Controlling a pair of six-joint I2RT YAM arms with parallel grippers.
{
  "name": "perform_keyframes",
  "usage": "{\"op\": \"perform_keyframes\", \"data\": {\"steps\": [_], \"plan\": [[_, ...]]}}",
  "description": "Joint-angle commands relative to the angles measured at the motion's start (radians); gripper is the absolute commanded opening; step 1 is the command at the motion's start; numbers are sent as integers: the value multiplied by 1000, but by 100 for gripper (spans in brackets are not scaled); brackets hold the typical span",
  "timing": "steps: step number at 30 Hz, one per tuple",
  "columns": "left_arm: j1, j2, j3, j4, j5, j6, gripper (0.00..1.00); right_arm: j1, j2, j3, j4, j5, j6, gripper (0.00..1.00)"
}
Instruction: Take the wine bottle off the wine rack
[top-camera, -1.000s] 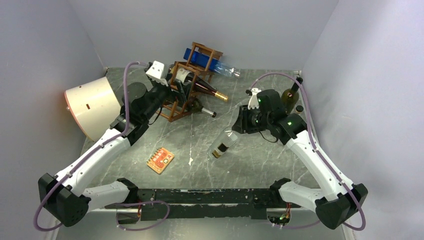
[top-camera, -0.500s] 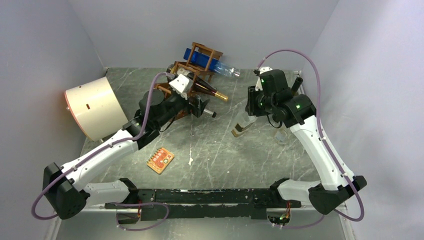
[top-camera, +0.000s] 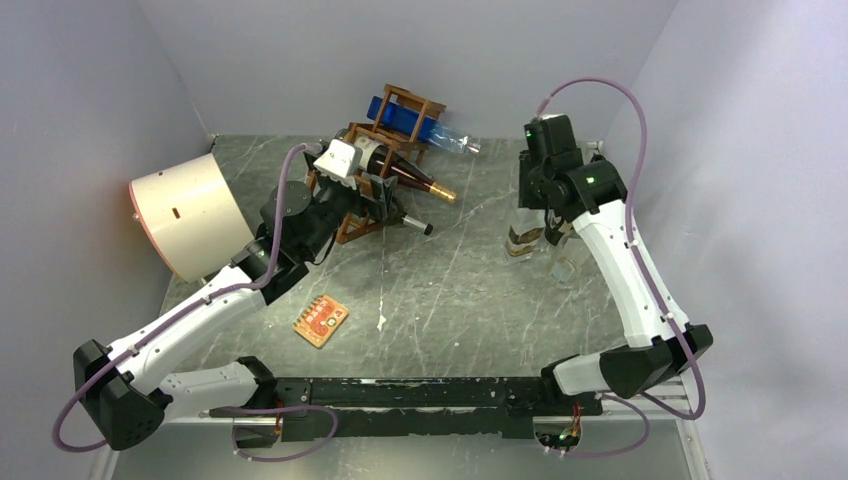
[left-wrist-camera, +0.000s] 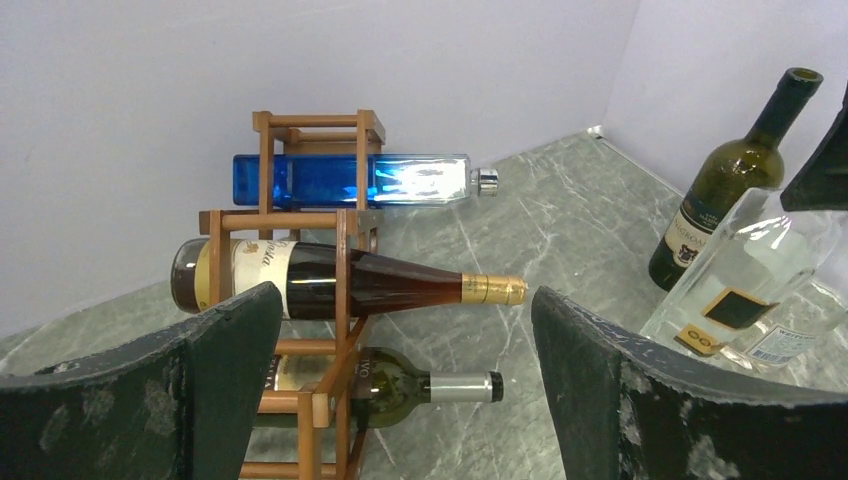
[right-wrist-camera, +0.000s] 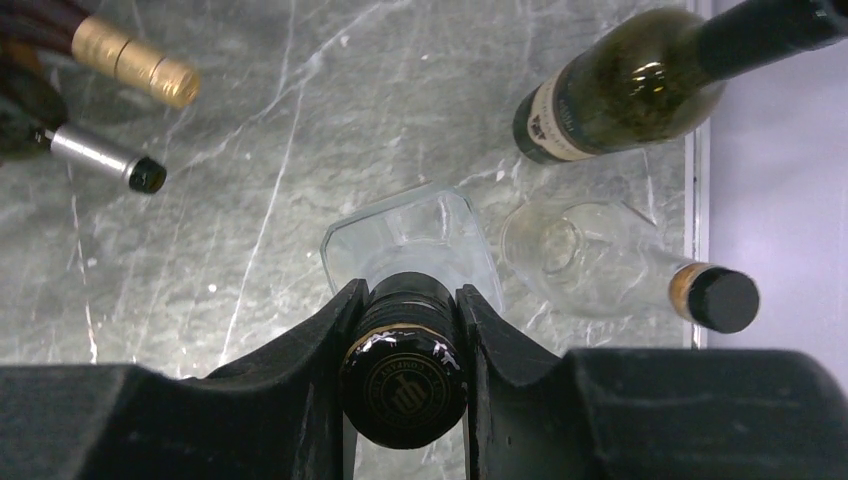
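The reddish-brown wine rack (top-camera: 362, 195) stands at the back of the table and also shows in the left wrist view (left-wrist-camera: 340, 250). It holds a blue bottle (left-wrist-camera: 340, 180), a dark bottle with a gold foil neck (left-wrist-camera: 350, 282) and a green bottle with a silver cap (left-wrist-camera: 425, 385). My left gripper (left-wrist-camera: 405, 300) is open in front of the bottle necks, holding nothing, and shows from above at the rack's front (top-camera: 385, 205). My right gripper (right-wrist-camera: 405, 330) is shut on the black cap of a clear square bottle (right-wrist-camera: 410, 235), which hangs tilted in the air at the right (top-camera: 522, 237).
A cream drum (top-camera: 190, 215) lies at the left. An orange card (top-camera: 321, 319) lies on the table. An upright green wine bottle (right-wrist-camera: 610, 100) and a clear round bottle (right-wrist-camera: 600, 260) stand by the right wall, close to the clear square bottle.
My right gripper carried the clear square bottle from mid-table to the right, still tilted in the air. My left gripper barely moved, staying at the rack's front.
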Motion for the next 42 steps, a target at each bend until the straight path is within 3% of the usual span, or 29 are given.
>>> {"op": "perform_keyframes", "data": {"steps": [1, 12, 23, 32, 42], "plan": [[-5, -31, 11, 3, -30, 9, 98, -106, 6, 25, 183, -51, -40, 0], [-4, -36, 4, 10, -34, 14, 98, -161, 294, 349, 182, -33, -93, 0], [-4, -30, 10, 3, -20, 11, 98, -345, 510, 618, 157, -153, -140, 0], [-4, -20, 13, 1, -9, 8, 98, -434, 607, 659, 198, -217, -167, 0], [-4, -13, 17, -3, 6, -1, 98, -487, 600, 568, 253, -241, -170, 0]]}}
